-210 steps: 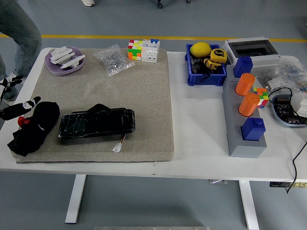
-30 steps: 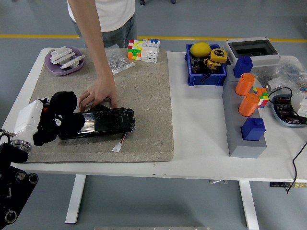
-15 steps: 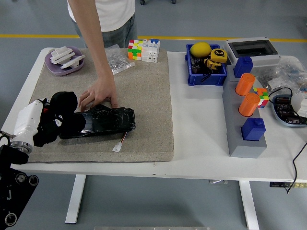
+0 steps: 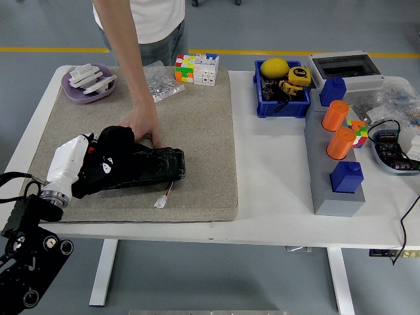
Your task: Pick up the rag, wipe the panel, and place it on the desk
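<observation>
Left hand (image 4: pixel 98 161) grips one black rag (image 4: pixel 115 146) on one panel (image 4: pixel 147 167); one person's hand (image 4: pixel 143 125) steadies it.

Left hand (image 4: pixel 98 164) low over the table's left — fingers closed on something black; a person's hand (image 4: pixel 142 125) pressing just beyond.

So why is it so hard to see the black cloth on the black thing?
In the head view the picture is sharp and evenly lit, but the rag and the glossy panel are both black, so their edges merge; only faint glare on the panel's wrap and the left hand set them apart.
</observation>
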Robot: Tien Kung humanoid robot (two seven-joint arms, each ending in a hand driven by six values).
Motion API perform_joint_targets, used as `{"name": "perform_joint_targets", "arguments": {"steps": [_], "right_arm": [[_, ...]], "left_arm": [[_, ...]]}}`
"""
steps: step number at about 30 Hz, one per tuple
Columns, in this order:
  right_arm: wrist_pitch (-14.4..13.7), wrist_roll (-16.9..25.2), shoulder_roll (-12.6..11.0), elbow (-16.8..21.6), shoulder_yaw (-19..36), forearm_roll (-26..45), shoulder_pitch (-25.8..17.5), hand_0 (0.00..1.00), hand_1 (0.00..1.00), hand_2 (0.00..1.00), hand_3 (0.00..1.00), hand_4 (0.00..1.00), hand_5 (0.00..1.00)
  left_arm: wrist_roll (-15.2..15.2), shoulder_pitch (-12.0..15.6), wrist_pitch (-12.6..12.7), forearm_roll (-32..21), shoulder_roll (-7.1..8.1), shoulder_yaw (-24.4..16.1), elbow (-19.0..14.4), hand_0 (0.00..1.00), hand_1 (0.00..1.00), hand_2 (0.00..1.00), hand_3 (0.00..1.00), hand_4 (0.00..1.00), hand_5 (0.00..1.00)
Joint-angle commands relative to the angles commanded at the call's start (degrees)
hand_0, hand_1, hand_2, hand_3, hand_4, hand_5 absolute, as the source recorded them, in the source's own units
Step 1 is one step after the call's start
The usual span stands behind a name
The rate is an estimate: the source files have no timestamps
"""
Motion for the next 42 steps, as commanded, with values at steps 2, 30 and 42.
{"name": "perform_joint_targets", "arguments": {"steps": [2,30,42], "right_arm": [[0.00,0.02,0.00,0.00,0.00,0.04,0.03,0.689,0.607,0.582,0.565,0.968,0.413],[0.25,0.19,-0.28,0.00,0.45,-0.66,0.32,0.689,0.607,0.581,0.564,0.969,0.412],[0.16,0.15,-0.22,0.00,0.52,-0.83,0.02,0.689,0.606,0.580,0.565,0.969,0.411]], "left_arm": [[0.03,-1.03,0.04,-0.17,-0.10,1.91,0.39,0.283,0.231,0.519,0.501,0.161,0.002],[2.59,-6.95,-0.21,0.53,-2.30,18.33,-2.22,0.288,0.219,0.521,0.504,0.180,0.002],[2.62,-4.64,0.09,0.65,-2.16,15.15,-1.41,0.289,0.220,0.522,0.504,0.182,0.002]]}}
